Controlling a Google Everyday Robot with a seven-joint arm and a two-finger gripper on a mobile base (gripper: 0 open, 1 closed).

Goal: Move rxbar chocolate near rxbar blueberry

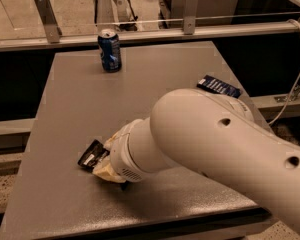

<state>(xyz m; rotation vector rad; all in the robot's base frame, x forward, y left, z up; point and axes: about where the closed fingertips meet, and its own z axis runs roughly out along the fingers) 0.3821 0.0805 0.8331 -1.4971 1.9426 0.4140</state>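
The rxbar chocolate (91,154), a flat black wrapper with white text, is at the front left of the grey table (155,84). My gripper (108,163) is around its middle, shut on it, and my arm hides most of the bar. The cream fingertips (105,173) show just below the wrist. The rxbar blueberry (219,86), a dark navy wrapper, lies at the table's right edge, far from the black bar and partly behind my arm.
A blue soda can (110,49) stands upright at the back left of the table. A metal rail (140,33) runs behind the table. My big white arm (225,149) crosses the front right. A cable (296,84) hangs at the right.
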